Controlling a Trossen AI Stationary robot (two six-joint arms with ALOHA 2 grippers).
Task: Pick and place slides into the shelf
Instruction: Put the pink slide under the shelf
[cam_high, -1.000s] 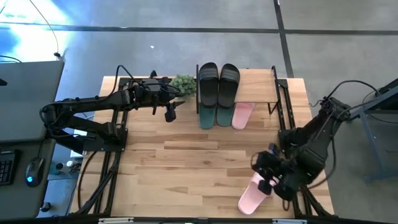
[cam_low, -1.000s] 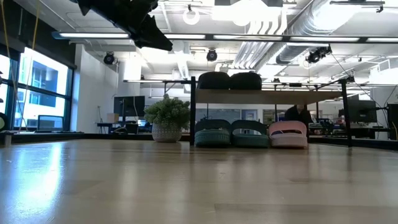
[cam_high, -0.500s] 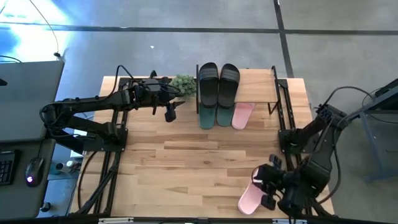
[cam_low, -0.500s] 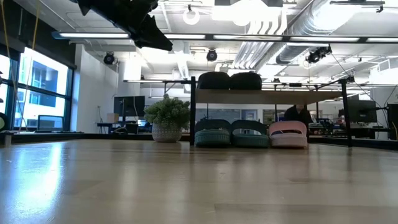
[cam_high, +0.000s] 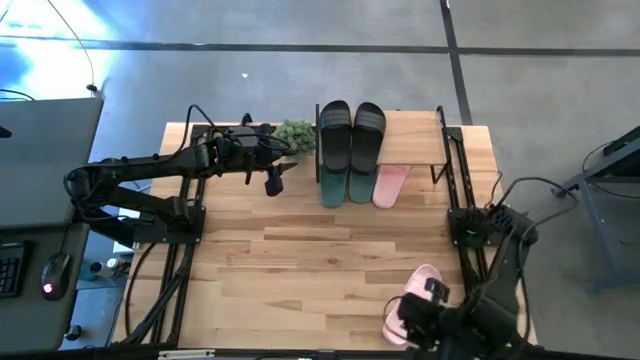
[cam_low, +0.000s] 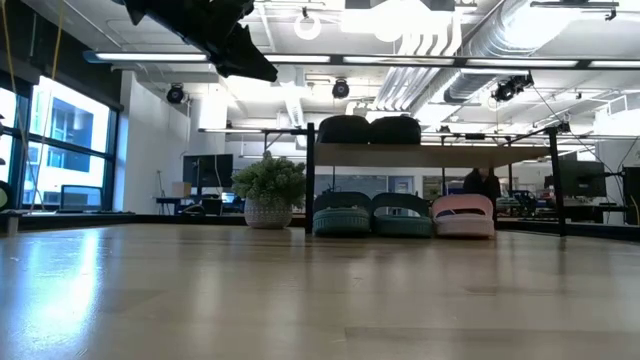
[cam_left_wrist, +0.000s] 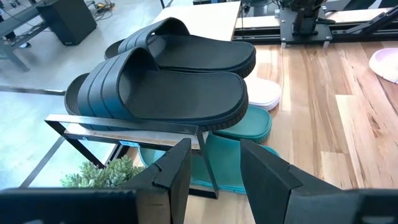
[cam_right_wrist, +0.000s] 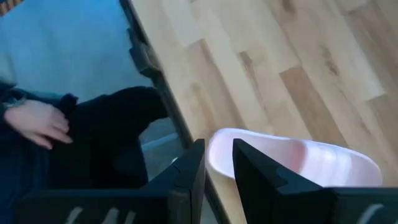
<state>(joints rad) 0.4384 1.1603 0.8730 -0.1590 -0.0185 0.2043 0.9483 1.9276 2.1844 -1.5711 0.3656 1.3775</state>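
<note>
The shelf (cam_high: 415, 135) stands at the table's far edge. The black pair (cam_high: 350, 135) lies on its wooden board. The teal pair (cam_high: 345, 187) and one pink slide (cam_high: 390, 185) lie under it on the table. The other pink slide (cam_high: 425, 280) lies flat near the table's near right corner. My right gripper (cam_high: 412, 322) is over that slide's near end with a narrow gap between its fingers. My left gripper (cam_high: 273, 183) hangs open in the air left of the shelf, facing the black pair (cam_left_wrist: 168, 93). My right gripper (cam_right_wrist: 217, 171) comes at the pink slide's rounded near end (cam_right_wrist: 219, 146) from above. That end shows in the narrow gap between the two fingers. I cannot tell whether the fingers touch it. The slide lies flat on the table.
A small potted plant (cam_high: 295, 135) stands just left of the shelf, under my left arm. A person's hand (cam_right_wrist: 34, 121) and dark sleeve show beyond the near table edge, close to my right gripper. Bare wood fills the table's middle (cam_high: 320, 260).
My right arm has swung toward the table's near edge, and its gripper has travelled along the pink slide from the far part to the near end. The slide has stayed where it lay, and its far end now shows uncovered.
</note>
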